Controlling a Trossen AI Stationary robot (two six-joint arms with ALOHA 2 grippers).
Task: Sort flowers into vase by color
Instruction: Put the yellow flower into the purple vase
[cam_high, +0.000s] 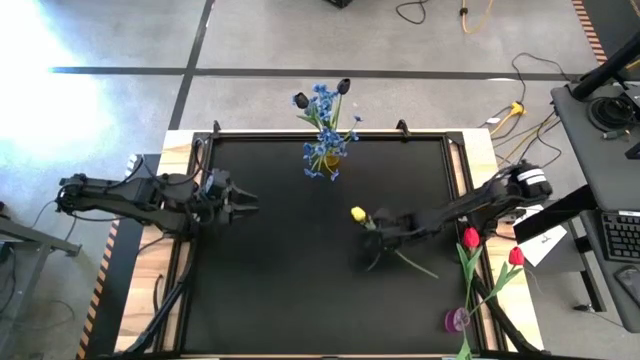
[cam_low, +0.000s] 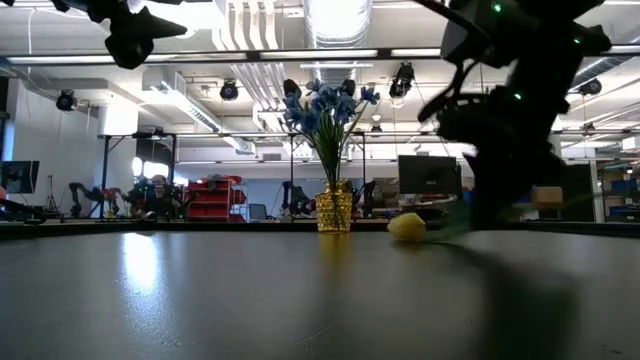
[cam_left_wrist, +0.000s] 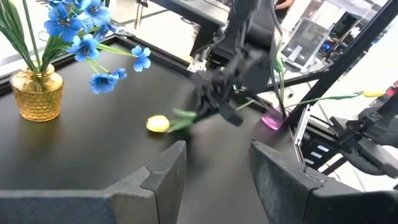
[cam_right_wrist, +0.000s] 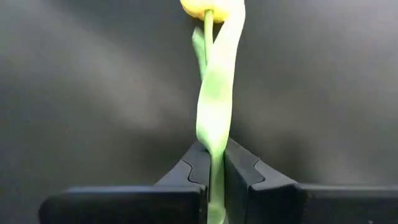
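A yellow tulip (cam_high: 358, 214) lies low over the black mat near the table's middle; its head also shows in the low view (cam_low: 406, 227) and the left wrist view (cam_left_wrist: 158, 124). My right gripper (cam_high: 383, 226) is shut on its green stem (cam_right_wrist: 214, 171). My left gripper (cam_high: 250, 203) hovers open over the mat's left part (cam_left_wrist: 214, 155), raised well above the table (cam_low: 150, 30). A gold vase (cam_high: 328, 157) at the far edge holds blue sprigs (cam_high: 322, 105) and near-black tulips (cam_high: 343, 87). A purple vase (cam_high: 457, 320) at the near right holds red tulips (cam_high: 470, 238). My right gripper pinches the yellow tulip's stem and leaf (cam_right_wrist: 213, 144) between its two fingers, a short way behind the head. It comes from the table's right side, slanting down. The stem runs forward out of the fingers to the head (cam_right_wrist: 208, 7). I cannot tell whether the head touches the mat.
The mat's wooden border (cam_high: 175, 150) frames the work area. The tulip's stem end (cam_high: 428, 270) trails toward the near right. Cables and a desk (cam_high: 600, 110) lie beyond the right edge. Open mat spreads between the two arms and toward the near edge (cam_high: 290, 300).
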